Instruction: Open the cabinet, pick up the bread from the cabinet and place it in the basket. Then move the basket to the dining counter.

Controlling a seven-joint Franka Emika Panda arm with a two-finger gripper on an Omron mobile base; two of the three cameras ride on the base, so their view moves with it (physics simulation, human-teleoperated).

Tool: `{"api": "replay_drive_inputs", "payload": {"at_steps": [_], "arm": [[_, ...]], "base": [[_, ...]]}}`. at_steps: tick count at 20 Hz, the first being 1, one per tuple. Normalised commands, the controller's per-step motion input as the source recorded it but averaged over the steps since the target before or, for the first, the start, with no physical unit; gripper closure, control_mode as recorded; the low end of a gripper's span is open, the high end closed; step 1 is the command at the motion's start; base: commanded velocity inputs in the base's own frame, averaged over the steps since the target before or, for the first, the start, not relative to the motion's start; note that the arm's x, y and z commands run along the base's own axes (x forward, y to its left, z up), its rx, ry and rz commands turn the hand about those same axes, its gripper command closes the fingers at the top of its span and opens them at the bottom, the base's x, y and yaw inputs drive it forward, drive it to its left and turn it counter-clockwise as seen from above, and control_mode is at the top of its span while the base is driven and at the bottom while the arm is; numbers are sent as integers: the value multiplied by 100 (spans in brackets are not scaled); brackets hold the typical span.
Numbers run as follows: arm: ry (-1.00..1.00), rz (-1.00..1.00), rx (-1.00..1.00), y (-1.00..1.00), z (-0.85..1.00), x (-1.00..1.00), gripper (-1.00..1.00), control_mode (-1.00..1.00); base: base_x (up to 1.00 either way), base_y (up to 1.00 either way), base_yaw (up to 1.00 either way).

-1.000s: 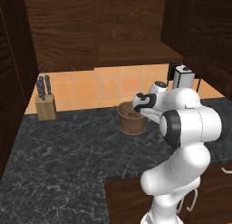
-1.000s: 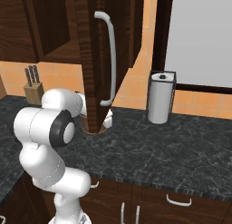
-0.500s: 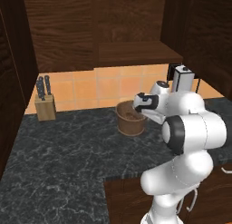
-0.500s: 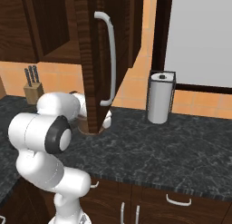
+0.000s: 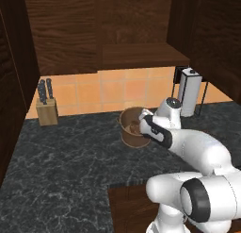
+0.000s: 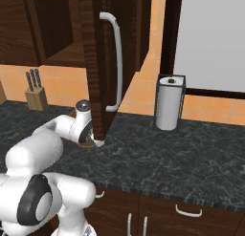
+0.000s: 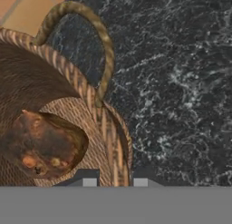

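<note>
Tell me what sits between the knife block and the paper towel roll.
The basket stands between the knife block and the paper towel roll on the black counter, with the gripper at its rim, in the left base view.

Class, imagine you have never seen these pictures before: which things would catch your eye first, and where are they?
The white arm reaches across the black counter to the woven basket. In the hand view the bread lies inside the basket, the rim between the fingers. In the right base view, the open cabinet door hangs above.
</note>
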Motion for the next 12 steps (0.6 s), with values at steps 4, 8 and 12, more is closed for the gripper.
{"api": "replay_drive_inputs", "payload": {"at_steps": [4, 8, 12], "arm": [[-1, -17, 0, -10, 80, -96, 100, -100], [14, -9, 0, -15, 100, -78, 100, -100], [23, -6, 0, -24, 100, -72, 100, -100]], "base": [[0, 0, 0], [0, 0, 0], [0, 0, 0]]}}
